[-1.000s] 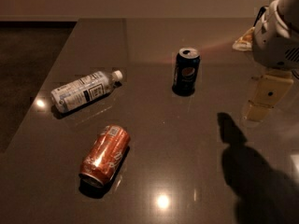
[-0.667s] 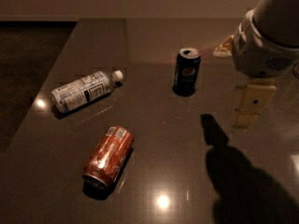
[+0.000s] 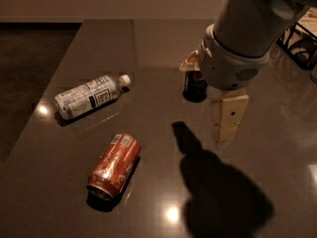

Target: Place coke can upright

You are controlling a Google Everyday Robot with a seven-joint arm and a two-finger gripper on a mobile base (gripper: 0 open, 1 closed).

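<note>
Coke can (image 3: 114, 165) flat, apart from pincer (image 3: 226, 127)

dark can (image 3: 194, 87) top hidden, jaws in front

i see a dark glossy table (image 3: 148, 48), light spots glinting on it; dim dark floor (image 3: 25, 73) to its left, pale wall (image 3: 99, 1) behind. gripper (image 3: 227, 118) hangs above the table's right half.

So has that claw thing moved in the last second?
Yes. The gripper has swung left: it was well right of the upright Pepsi can, and the arm now hides that can's top. It hangs just right of that can.
</note>
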